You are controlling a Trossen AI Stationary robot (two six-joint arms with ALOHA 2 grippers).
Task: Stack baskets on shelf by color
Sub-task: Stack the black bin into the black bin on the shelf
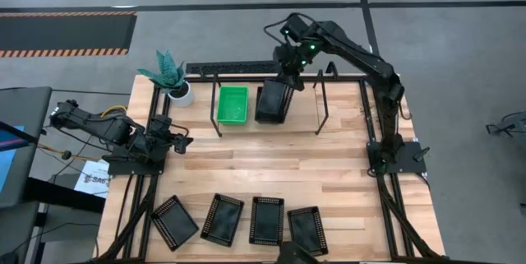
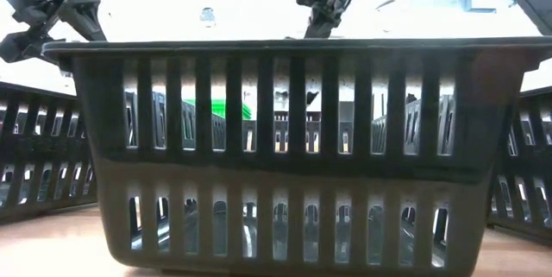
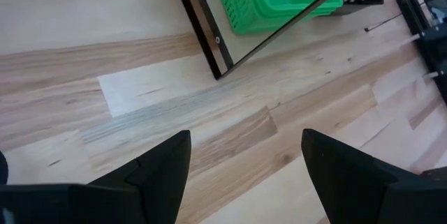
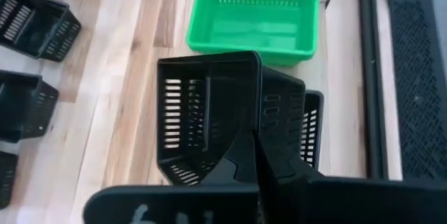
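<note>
On the shelf (image 1: pixel 219 118) a green basket (image 1: pixel 232 104) rests on its bottom, also plain in the right wrist view (image 4: pixel 255 15). Beside it my right gripper (image 1: pixel 290 78) is shut on a black basket (image 1: pixel 272 102), which is tilted above another black basket (image 4: pixel 311 130). Several more black baskets lie in a row along the near edge (image 1: pixel 266 220); one of them fills the low view (image 2: pixel 285 147). My left gripper (image 3: pixel 244 158) is open, hovering over bare wood at the table's left side (image 1: pixel 177 141), short of the shelf's leg (image 3: pixel 209 39). My right gripper holds the black basket by the rim of its far end wall (image 4: pixel 246 135), coming from above and slanting down. The fingers themselves hide the exact hold. The basket is tilted, its opening turned sideways, its low side over the basket beneath; whether they touch I cannot tell.
A potted plant (image 1: pixel 174 83) stands at the far left corner beside the shelf. A long black bar (image 1: pixel 234 68) lies along the far edge. The shelf's thin tubes (image 1: pixel 320 108) rise either side of the baskets. Bare wood spreads across the table's middle (image 1: pixel 271 161).
</note>
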